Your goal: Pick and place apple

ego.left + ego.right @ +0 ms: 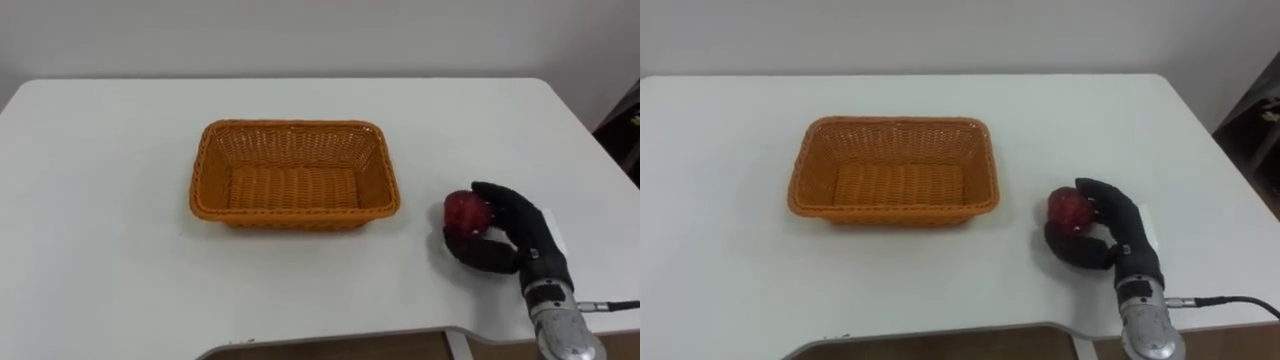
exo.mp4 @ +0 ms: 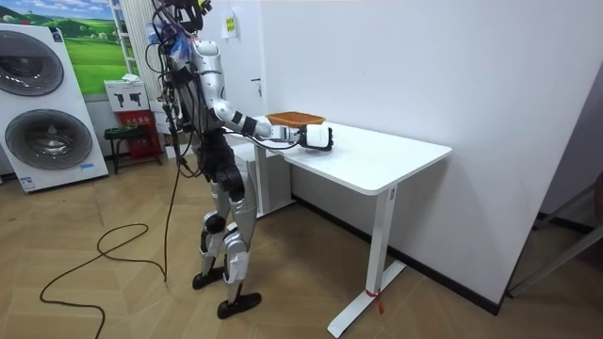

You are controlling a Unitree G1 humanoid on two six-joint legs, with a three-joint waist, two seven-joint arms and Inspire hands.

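From my console I see a rough, ribbed weave on the orange rectangular wicker basket (image 1: 293, 126), a smooth matt finish on the white table top (image 1: 100, 220), a slight sheen on the round red apple (image 1: 462, 210), and matt black plastic on the right hand (image 1: 518, 236).

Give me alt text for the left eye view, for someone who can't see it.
The robot's black right hand curls round a red apple on a white table, right of an empty orange woven rectangular basket.

We stand with our right arm stretched forward, wrist straight. Our right hand (image 1: 515, 238) curls its fingers and thumb round the apple (image 1: 464, 211).
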